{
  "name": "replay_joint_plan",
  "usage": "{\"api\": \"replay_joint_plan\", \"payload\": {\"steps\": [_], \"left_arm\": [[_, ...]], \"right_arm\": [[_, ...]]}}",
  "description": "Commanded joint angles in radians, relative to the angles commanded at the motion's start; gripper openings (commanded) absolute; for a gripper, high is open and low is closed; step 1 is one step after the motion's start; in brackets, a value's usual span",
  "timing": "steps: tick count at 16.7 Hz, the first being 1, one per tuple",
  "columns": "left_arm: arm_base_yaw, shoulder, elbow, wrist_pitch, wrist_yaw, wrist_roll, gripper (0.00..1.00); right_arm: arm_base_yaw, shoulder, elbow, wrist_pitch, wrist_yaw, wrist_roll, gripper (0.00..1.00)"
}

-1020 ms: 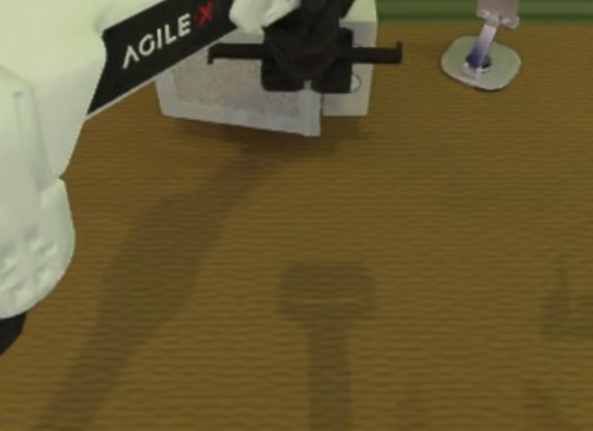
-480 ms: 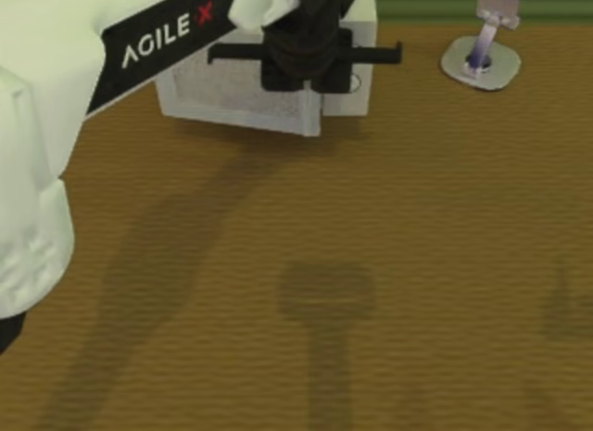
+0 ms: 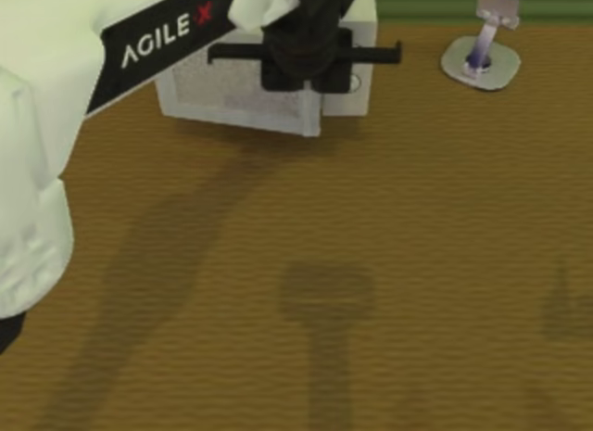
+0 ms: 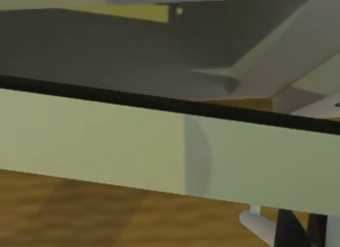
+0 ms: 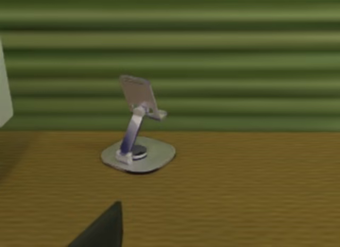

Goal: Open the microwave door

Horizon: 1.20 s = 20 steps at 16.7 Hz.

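Note:
The off-white microwave [image 3: 363, 51] stands at the table's far edge, centre. Its door [image 3: 222, 88], with a grey mesh window, is swung a little way out from the body. My left gripper [image 3: 309, 79] reaches over the door's free edge next to the knob panel. In the left wrist view the door [image 4: 106, 135] fills the picture edge-on, and the thin grey handle [image 4: 257, 226] runs into my left gripper [image 4: 303, 231], which is shut on it. My right gripper [image 5: 103, 231] is parked, out of the top view and facing the table's far right.
A phone stand [image 3: 480, 58] with a round grey base sits right of the microwave, seen too in the right wrist view [image 5: 139, 151]. A green ribbed wall [image 3: 463, 5] runs behind the table. My left arm [image 3: 56, 97] spans the table's far left.

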Motion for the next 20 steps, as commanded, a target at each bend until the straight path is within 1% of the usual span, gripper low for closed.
{"api": "replay_joint_plan", "payload": {"steps": [8, 14, 20], "left_arm": [[-0.007, 0.002, -0.005, 0.004, 0.006, -0.001, 0.00], [0.009, -0.099, -0.160, 0.085, 0.044, 0.090, 0.00], [0.010, -0.108, -0.175, 0.092, 0.049, 0.101, 0.00]], "right_arm": [[0.000, 0.000, 0.000, 0.000, 0.000, 0.000, 1.00], [0.000, 0.000, 0.000, 0.000, 0.000, 0.000, 1.00], [0.000, 0.000, 0.000, 0.000, 0.000, 0.000, 1.00]]}}
